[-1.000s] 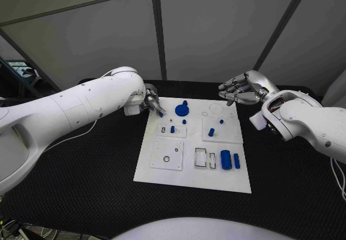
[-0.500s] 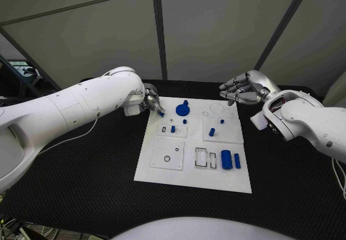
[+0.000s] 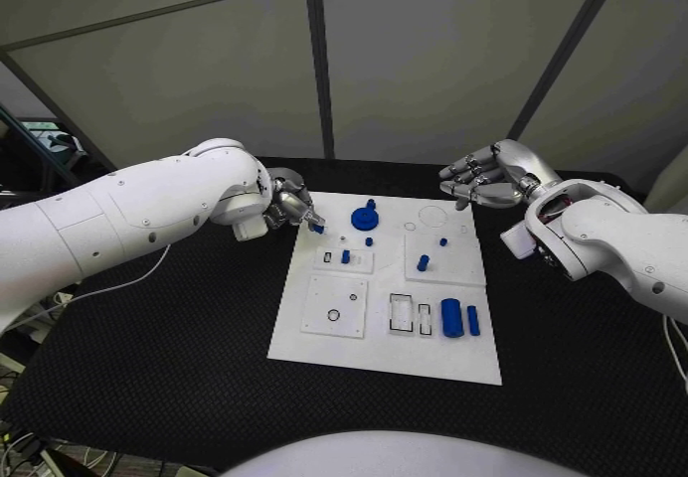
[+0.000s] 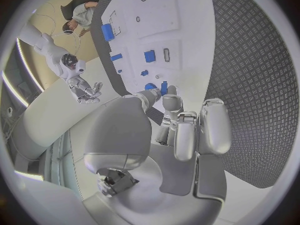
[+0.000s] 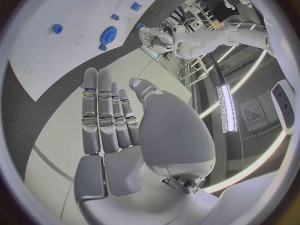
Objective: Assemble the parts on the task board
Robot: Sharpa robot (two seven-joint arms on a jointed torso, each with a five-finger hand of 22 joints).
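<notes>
A small blue plastic part [image 3: 315, 227] is pinched in the fingertips of the left hand [image 3: 291, 208] at the far left corner of the white rectangular task board [image 3: 376, 343]. The right hand [image 3: 487, 175], fingers loosely curled and holding nothing, is held off the board's far right corner.

One task board [image 3: 385, 343] seen on one tabletop [image 3: 172, 338]. Seven blue parts counted on board: one gear-shaped part [image 3: 364, 217], one thick cylinder [image 3: 451, 317], one slim bar [image 3: 472, 319], four small pegs [image 3: 422, 262]. Eighth blue piece [image 3: 315, 227] pinched by left robot hand [image 3: 291, 207]. Two robot hands counted, right robot hand [image 3: 487, 177] included
</notes>
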